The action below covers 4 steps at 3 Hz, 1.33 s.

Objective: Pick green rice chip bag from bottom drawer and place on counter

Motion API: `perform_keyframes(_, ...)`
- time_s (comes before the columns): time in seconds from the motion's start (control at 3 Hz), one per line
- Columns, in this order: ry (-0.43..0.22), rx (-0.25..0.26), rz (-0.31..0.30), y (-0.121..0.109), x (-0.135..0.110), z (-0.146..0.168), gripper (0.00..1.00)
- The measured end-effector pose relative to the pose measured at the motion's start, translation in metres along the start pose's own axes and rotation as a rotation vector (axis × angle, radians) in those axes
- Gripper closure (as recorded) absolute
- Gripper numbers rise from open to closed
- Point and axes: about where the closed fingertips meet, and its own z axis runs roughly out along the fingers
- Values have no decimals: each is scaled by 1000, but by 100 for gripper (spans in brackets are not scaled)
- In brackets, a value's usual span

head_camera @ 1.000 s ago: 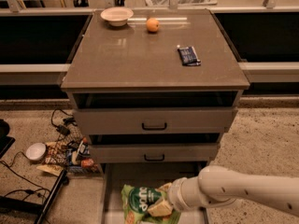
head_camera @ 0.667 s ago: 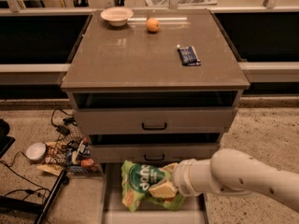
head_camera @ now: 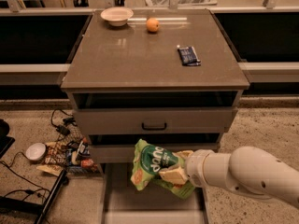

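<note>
low in the frame, right of centre, the end effector (head_camera: 174, 174) is clamped on the right side of the green rice chip bag (head_camera: 152, 164), its cream fingers pinching the foil. the bag hangs tilted in the air above the pulled-out bottom drawer (head_camera: 154, 204), off the drawer floor. the white arm (head_camera: 247, 174) reaches in from the lower right. on the desk (head_camera: 140, 59), in the upper half, sit a pale bowl (head_camera: 116, 16), an orange (head_camera: 152, 24) and a dark-blue packet (head_camera: 188, 56), all well apart from the bag.
</note>
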Motion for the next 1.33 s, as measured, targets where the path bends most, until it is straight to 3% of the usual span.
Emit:
perform_keyframes(0.67,-7,0,-12,-1,-14,-10,100)
perform_keyframes(1.33,-22,40,-17,-43,-122,-75,100)
